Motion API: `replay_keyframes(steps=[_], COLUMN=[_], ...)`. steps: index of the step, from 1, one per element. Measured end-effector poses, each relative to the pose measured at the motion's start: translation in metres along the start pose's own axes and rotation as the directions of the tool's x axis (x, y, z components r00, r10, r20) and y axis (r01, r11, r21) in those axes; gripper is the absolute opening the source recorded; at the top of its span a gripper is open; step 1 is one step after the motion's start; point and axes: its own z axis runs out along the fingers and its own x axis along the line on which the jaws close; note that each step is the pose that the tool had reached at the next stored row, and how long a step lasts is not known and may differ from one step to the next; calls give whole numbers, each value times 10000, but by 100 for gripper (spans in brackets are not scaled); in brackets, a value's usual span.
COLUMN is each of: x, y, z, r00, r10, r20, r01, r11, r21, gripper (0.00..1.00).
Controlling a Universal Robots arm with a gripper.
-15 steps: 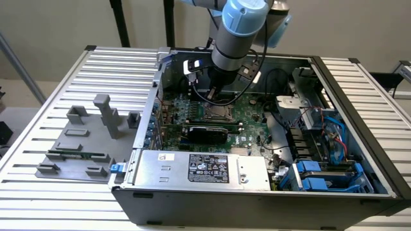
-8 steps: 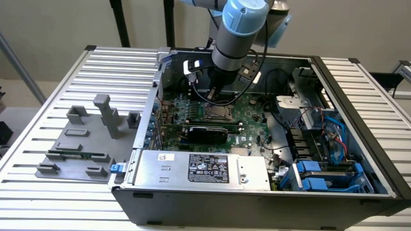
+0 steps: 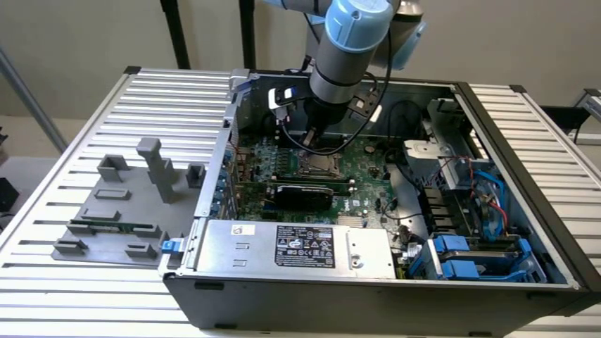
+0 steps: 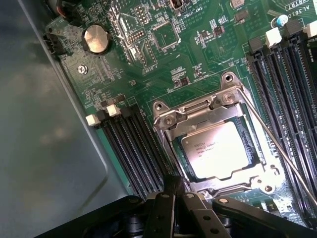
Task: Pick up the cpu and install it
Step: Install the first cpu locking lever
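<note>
The cpu (image 4: 218, 148) lies flat inside the socket frame (image 4: 171, 119) on the green motherboard (image 4: 198, 59), within the open computer case (image 3: 376, 303). The gripper (image 4: 173, 184) hangs close by the frame's edge, its jaws pressed together. Black memory slots (image 4: 129, 148) flank the socket on both sides, a thin wire lever (image 4: 277, 144) runs alongside it, and black cables (image 3: 286, 130) loop around the wrist

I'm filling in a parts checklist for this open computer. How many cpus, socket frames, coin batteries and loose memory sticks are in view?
silvery-grey flat square cpu, seated in the socket: 1
square black-and-metal socket frame: 1
round silver coin battery: 1
long narrow green memory stick, lying outside the case: 1
Total: 4
</note>
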Motion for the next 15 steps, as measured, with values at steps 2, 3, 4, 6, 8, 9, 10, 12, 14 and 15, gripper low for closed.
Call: replay_keyframes(steps=[2,3,4,6,8,9,10,12,14,15], x=[3,5,8,11,15,15,18,22,25,27], y=[3,2,-2,-8,-8,-9,-10,-12,-13,-14], z=[-3,-10,-26,-61,-58,-57,-57,-56,-55,-54], r00=[10000,10000,10000,10000,10000,10000,10000,10000,10000,10000], r10=[-1,-2,-2,1,-3,-2,0,4,9,12], r20=[4,2,1,19,2,1,0,0,-1,-1], r01=[1,2,2,-1,3,2,0,-4,-9,-12], r11=[10000,10000,10000,10000,10000,10000,10000,10000,10000,10000], r21=[-2,-3,-3,-6,-2,-2,-3,-4,-4,-5], gripper=[11,11,11,11,11,11,11,11,11,11])
